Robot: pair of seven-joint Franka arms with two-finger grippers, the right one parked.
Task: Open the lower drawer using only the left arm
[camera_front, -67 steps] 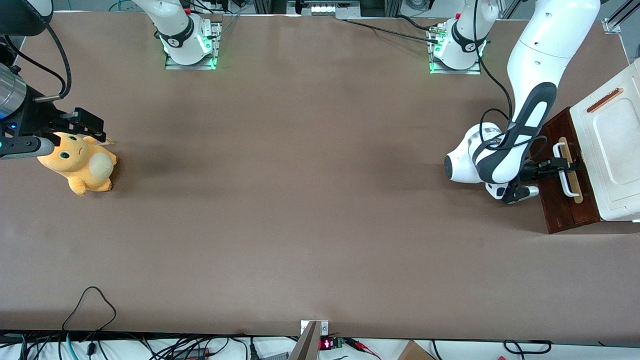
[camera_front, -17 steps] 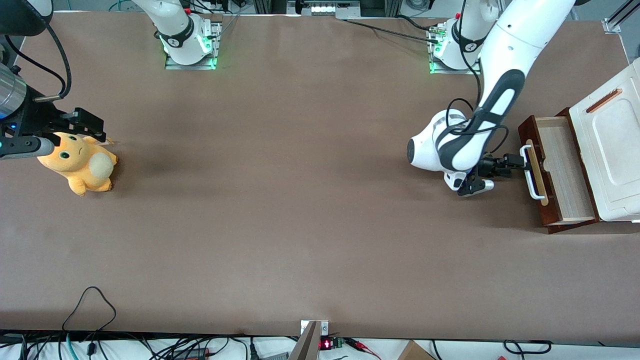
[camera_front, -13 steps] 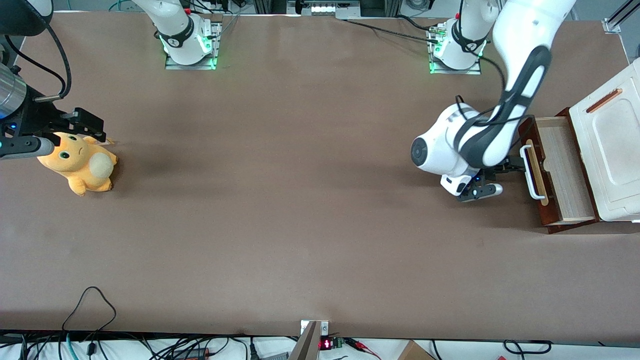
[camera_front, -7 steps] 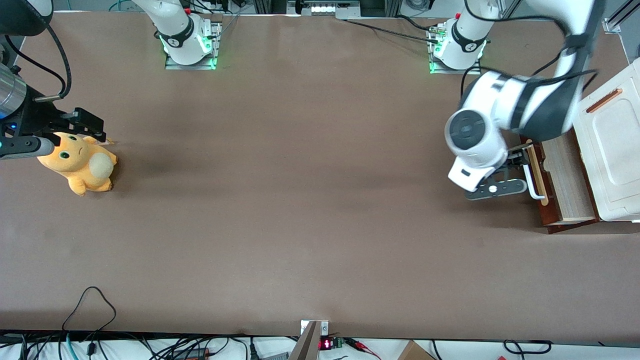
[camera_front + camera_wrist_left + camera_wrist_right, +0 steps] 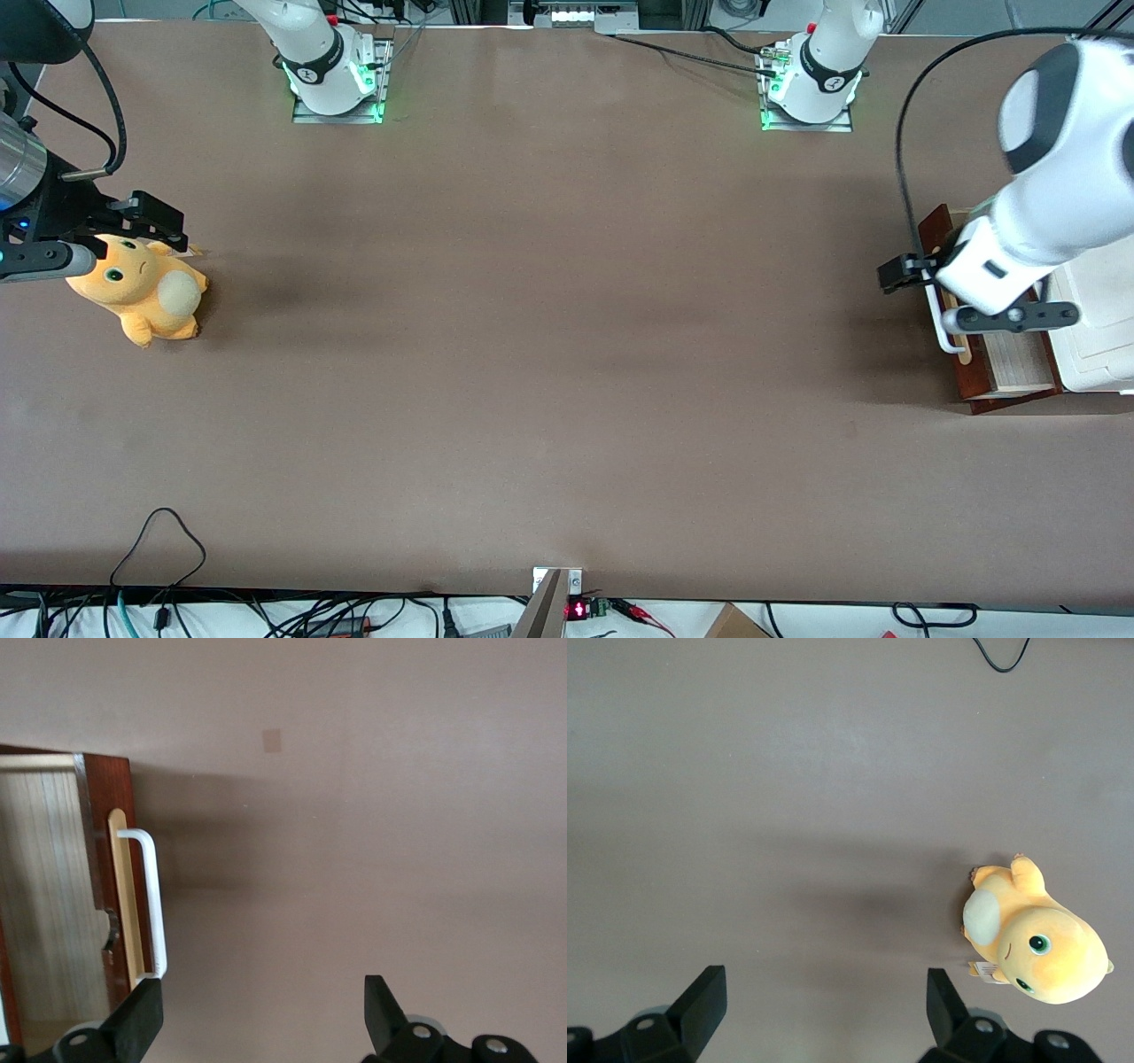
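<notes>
The lower drawer (image 5: pixel 976 383) stands pulled out of the white cabinet (image 5: pixel 1099 354), its pale wood inside (image 5: pixel 1019 365) showing. Its white bar handle (image 5: pixel 948 339) is free. The left arm (image 5: pixel 1045 213) is raised above the drawer and cabinet and covers much of both. My gripper (image 5: pixel 911 268) hangs high over the table in front of the drawer, apart from the handle. In the left wrist view the gripper (image 5: pixel 259 1020) is open with only bare table between its fingers (image 5: pixel 137 1020). The drawer front (image 5: pixel 104 797), handle (image 5: pixel 152 895) and drawer inside (image 5: pixel 49 904) lie below it.
An orange plush toy (image 5: pixel 142 288) lies toward the parked arm's end of the table, also in the right wrist view as the plush toy (image 5: pixel 1036 943). Two arm bases (image 5: pixel 806 84) stand along the table edge farthest from the front camera. Cables (image 5: pixel 159 540) lie at the nearest edge.
The drawer went from shut to pulled out. Since then my gripper has let go of the handle and the arm has swung up over the cabinet; the drawer stays open.
</notes>
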